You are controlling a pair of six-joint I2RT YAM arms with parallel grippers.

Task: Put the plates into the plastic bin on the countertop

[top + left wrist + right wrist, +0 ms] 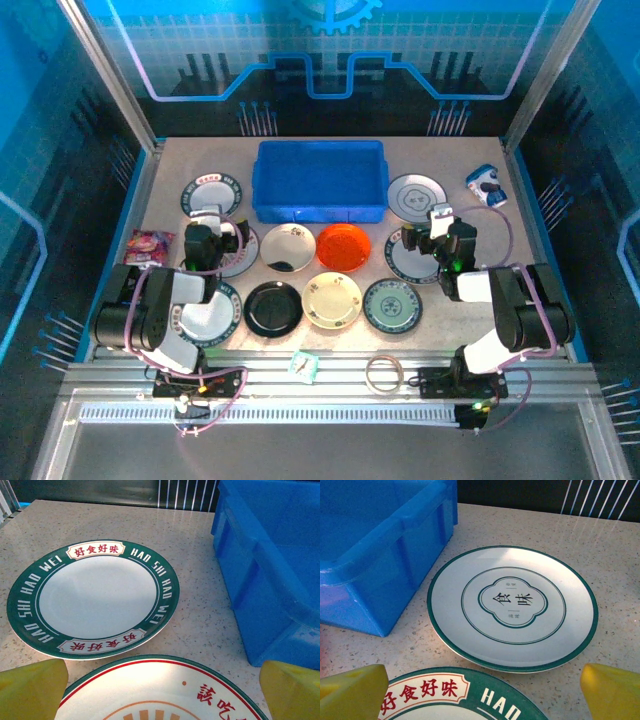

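2 black-and-white arms [165, 305], purple cables [509, 240]

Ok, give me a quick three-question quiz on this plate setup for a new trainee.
1. True or false: the plastic bin already holds a plate.
2. Which of these plates lies nearest the bin's front wall? A: black plate. B: orange-red plate. C: cream plate.
3. Fill in: on both arms the jaws stand ___, with nothing between them.

Key: 1 false; 2 B; 3 open.
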